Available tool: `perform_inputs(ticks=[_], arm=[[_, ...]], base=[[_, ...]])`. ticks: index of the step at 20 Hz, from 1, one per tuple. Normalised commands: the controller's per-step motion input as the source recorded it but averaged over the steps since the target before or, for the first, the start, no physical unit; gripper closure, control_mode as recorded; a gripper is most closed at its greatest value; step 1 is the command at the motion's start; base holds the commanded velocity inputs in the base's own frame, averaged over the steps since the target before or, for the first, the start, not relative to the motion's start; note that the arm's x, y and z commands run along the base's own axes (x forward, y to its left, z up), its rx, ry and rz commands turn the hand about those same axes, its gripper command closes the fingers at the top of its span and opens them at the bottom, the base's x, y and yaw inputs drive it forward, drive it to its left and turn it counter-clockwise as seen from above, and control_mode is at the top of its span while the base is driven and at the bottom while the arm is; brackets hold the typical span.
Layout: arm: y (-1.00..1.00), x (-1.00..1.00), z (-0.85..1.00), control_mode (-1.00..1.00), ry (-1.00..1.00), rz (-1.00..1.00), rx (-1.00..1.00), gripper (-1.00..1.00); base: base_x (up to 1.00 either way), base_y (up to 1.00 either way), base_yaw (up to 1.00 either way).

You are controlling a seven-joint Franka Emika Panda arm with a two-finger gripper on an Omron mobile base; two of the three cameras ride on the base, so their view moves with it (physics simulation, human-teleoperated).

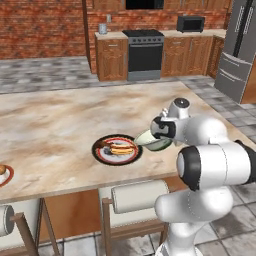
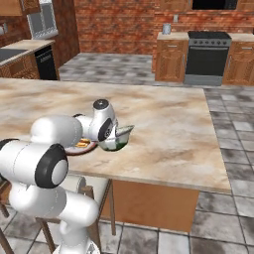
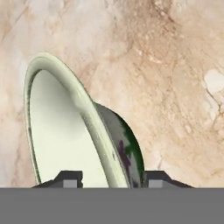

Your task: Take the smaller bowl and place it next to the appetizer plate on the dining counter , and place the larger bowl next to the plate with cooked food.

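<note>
bowls: 1, wide cream bowl with green base [image 1: 153, 141], tilted over the tabletop [image 1: 60, 125]
plates: 2, one dark-rimmed with cooked food [image 1: 117, 149], one red-rimmed [image 1: 6, 175] cut off at the left edge
stools: 2, cushioned, one [image 1: 139, 196] under the tabletop edge, one [image 1: 6, 220] partly in frame
ovens: 1, dark range [image 1: 145, 54] at the back wall
microwaves: 1 [image 1: 190, 23]
fridges: 1 [image 1: 239, 50]
pincers: 1 [image 3: 113, 179]

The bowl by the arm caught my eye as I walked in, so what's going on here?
The robot's gripper straddles the rim of the larger bowl, its fingers apart, one on each side. The bowl is tilted over the dining counter right beside the plate with cooked food, so this bowl doesn't look placed yet. The appetizer plate is at the counter's far left edge.
</note>
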Motion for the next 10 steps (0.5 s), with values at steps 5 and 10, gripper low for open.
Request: perform_inputs(ticks=[5, 10], arm=[[-0.07, -0.44, -0.08, -1.00, 0.00, 0.00, 0.00, -1.00], [-0.12, -0.40, 0.58, -1.00, -0.05, -0.01, -0.03, -1.00]], base=[[0.00, 0.00, 0.00], [0.00, 0.00, 0.00]])
